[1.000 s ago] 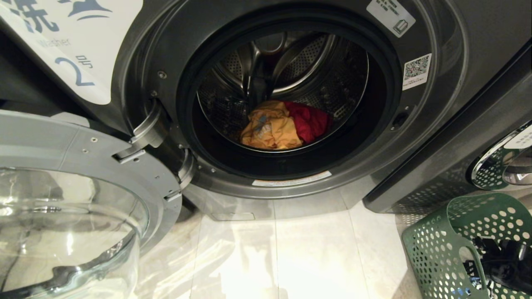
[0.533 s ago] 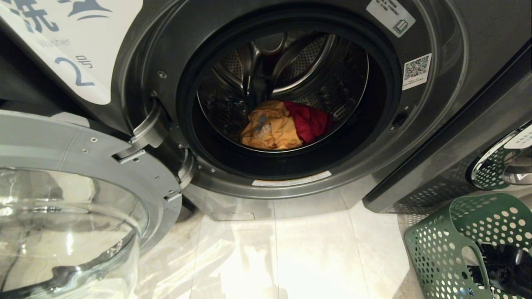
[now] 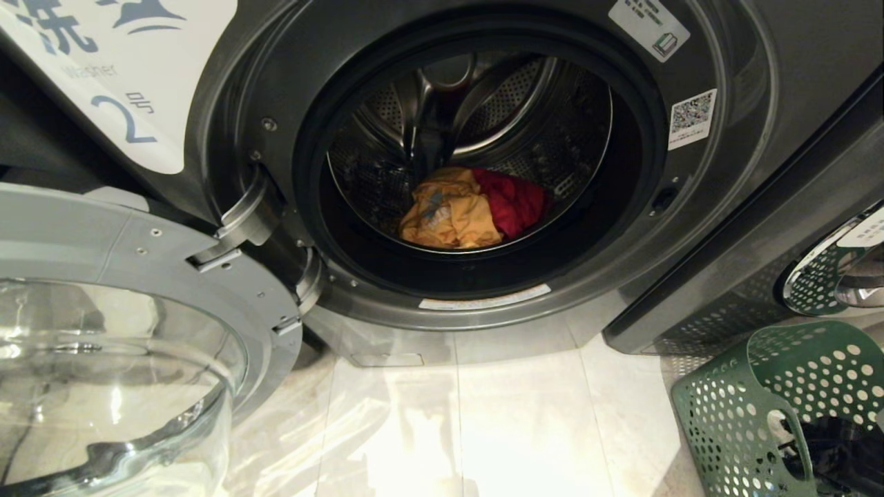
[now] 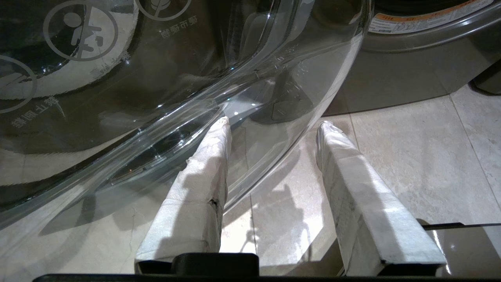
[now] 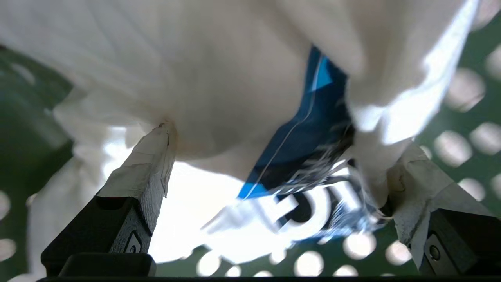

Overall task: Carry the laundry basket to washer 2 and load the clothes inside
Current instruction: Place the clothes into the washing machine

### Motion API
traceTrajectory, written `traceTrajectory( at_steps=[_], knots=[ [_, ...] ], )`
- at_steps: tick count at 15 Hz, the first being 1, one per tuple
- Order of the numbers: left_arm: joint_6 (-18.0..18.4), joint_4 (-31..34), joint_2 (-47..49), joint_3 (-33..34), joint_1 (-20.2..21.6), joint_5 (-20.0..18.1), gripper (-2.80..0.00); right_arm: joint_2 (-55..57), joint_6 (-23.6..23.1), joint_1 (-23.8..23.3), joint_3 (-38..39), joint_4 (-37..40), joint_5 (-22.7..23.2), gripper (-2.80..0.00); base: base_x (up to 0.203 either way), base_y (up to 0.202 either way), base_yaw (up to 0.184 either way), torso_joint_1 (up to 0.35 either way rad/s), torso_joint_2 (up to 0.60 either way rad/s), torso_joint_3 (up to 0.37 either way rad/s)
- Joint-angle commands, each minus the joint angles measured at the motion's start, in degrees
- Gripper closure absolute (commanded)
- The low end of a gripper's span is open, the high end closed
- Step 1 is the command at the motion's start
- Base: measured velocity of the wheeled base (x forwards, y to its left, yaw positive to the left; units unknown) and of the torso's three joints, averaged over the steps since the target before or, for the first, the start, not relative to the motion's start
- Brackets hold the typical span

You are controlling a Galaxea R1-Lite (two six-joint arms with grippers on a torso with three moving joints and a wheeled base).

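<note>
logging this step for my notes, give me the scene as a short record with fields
washer 2: door swung open to the robot's left
in the drum: yellow-orange garment and red garment, side by side
laundry basket: on the floor, right of the washer
left in basket: white garment with a blue print
right end effector: open, inside the basket, fingers either side of the white garment
left end effector: open, empty, parked under the door glass

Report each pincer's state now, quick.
Left pincer: open, holding nothing, beside the glass door.
Right pincer: wide open inside the laundry basket, straddling the white garment, not yet gripping.
</note>
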Motion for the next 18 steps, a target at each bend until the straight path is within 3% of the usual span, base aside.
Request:
traceTrajectory(
  at_steps=[1,5,6,7,14,18],
  knots=[
    [0.0,0.0,0.0,0.0,0.0,0.0,0.00,0.1,0.2,0.3,-0.1,0.4,0.1,-2.80,0.000,0.000,0.000,0.000,0.00,0.000],
    [0.0,0.0,0.0,0.0,0.0,0.0,0.00,0.1,0.3,0.3,0.4,0.9,0.1,-2.80,0.000,0.000,0.000,0.000,0.00,0.000],
    [0.0,0.0,0.0,0.0,0.0,0.0,0.00,0.1,0.3,0.3,0.4,0.8,0.0,-0.34,0.000,0.000,0.000,0.000,0.00,0.000],
    [0.0,0.0,0.0,0.0,0.0,0.0,0.00,0.1,0.3,0.3,0.3,0.8,-0.2,0.00,0.000,0.000,0.000,0.000,0.00,0.000],
    [0.0,0.0,0.0,0.0,0.0,0.0,0.00,-2.2,0.3,0.2,0.6,1.6,-0.3,0.00,0.000,0.000,0.000,0.000,0.00,0.000],
    [0.0,0.0,0.0,0.0,0.0,0.0,0.00,-12.1,0.2,0.0,3.5,15.8,-0.2,0.00,0.000,0.000,0.000,0.000,0.00,0.000]
  ],
)
